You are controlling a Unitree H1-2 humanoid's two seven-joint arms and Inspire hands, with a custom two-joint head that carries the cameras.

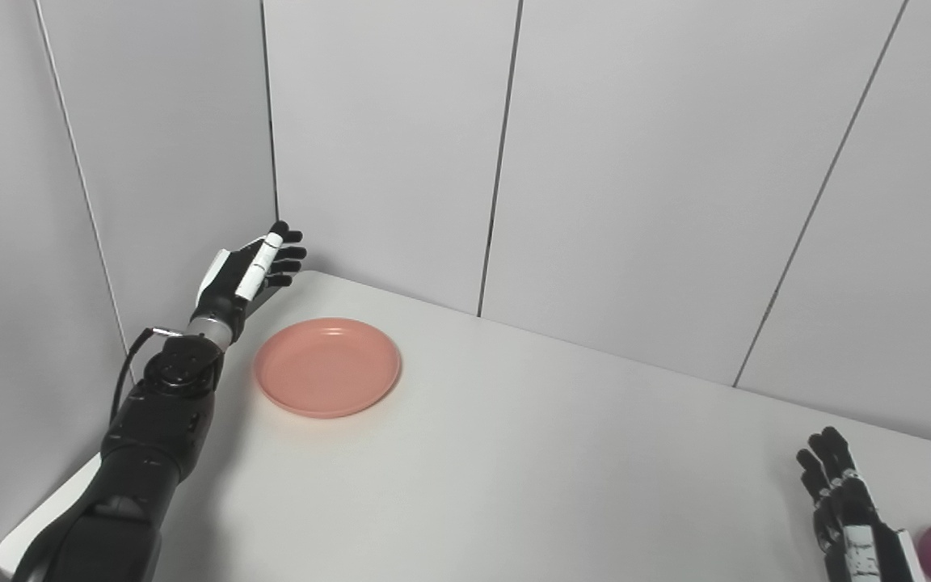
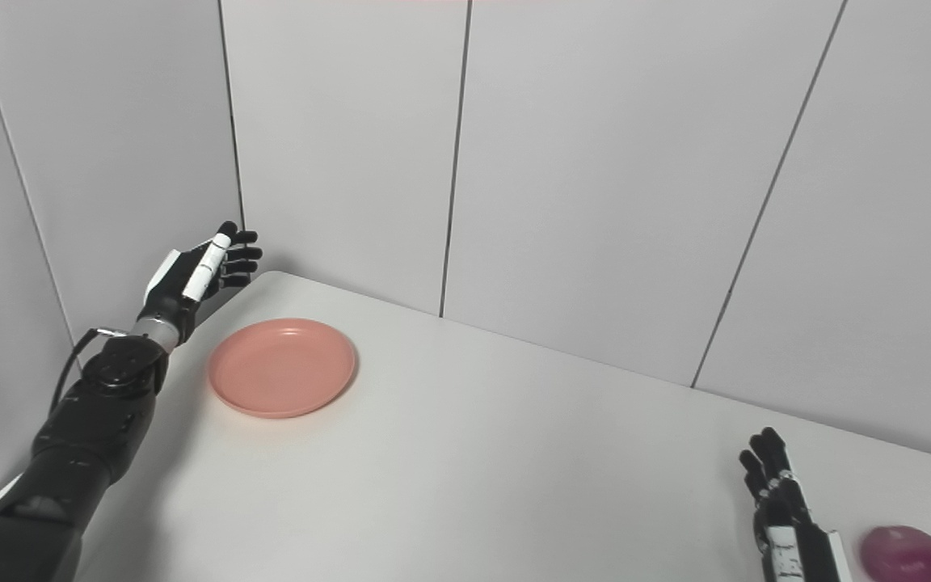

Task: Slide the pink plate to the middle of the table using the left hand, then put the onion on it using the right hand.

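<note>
We see the left robot hand [image 1: 251, 271] raised, fingers spread, empty; pink plate [image 1: 326, 366] flat just right of it. Right robot hand [image 2: 785, 509] spread, onion [image 2: 904, 554] just right on the counter [image 2: 498, 469].

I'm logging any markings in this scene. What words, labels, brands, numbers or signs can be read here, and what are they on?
None can be read.
The right hand carries a white panel with small dark specks, too small and blurred to read.
The left hand, pink plate, onion, table and wall panels show no text.
</note>
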